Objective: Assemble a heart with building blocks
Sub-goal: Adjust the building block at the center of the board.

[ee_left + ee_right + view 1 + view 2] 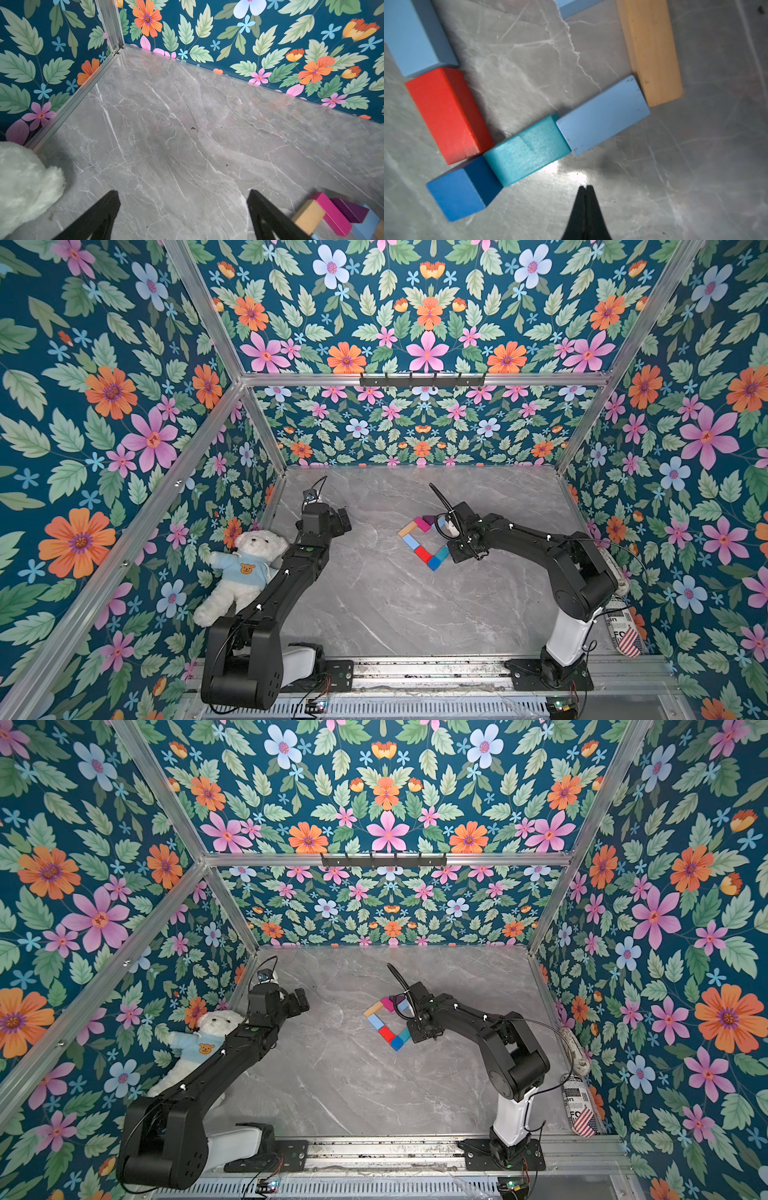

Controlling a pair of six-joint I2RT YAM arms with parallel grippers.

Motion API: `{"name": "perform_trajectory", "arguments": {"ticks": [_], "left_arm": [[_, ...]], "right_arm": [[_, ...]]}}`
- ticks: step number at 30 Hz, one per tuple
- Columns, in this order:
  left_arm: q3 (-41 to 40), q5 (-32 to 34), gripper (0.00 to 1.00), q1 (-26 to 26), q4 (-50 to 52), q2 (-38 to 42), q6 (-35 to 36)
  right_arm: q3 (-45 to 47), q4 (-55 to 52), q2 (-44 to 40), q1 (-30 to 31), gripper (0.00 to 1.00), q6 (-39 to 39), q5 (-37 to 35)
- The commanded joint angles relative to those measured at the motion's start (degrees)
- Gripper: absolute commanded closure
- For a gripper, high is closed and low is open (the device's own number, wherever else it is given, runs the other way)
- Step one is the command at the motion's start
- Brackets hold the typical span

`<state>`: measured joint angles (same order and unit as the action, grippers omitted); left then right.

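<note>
White teddy bear [243, 572] (well apart from heart [423, 554]).

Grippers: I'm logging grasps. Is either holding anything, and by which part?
Nothing held: right gripper shut empty beside the heart, left gripper open over bare table.

Both arms are wearing the same outfit. The left arm [266, 605] and right arm [540, 539] are showing matte black shells with chunky rounded joints, and each is sporting one glossy white link [571, 632] down near its base. Small white ties [258, 608] are dotting the forearms, and thin black cables [318, 483] are looping off the wrists. A thicker ribbed hose [440, 499] is sprouting off the right wrist. A green light [308, 548] is glowing on the left forearm. The black base plates [338, 674] are showing small screw holes. The left fingers [99, 218] and right fingers [583, 212] are looking like plain black tapered wedges.
</note>
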<state>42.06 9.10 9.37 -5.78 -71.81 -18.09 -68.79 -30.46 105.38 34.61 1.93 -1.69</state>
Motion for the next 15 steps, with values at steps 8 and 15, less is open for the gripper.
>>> {"name": "perform_trajectory", "arguments": {"ticks": [8,15], "left_arm": [[-0.37,0.93,0.0,-0.05,0.07,0.97,0.0],[-0.4,1.17,0.0,-0.05,0.07,1.06,0.04]], "right_arm": [[-1.72,1.34,2.22,0.06,1.0,-0.24,0.29],[-1.99,1.54,2.96,0.1,1.0,-0.44,0.29]]}}
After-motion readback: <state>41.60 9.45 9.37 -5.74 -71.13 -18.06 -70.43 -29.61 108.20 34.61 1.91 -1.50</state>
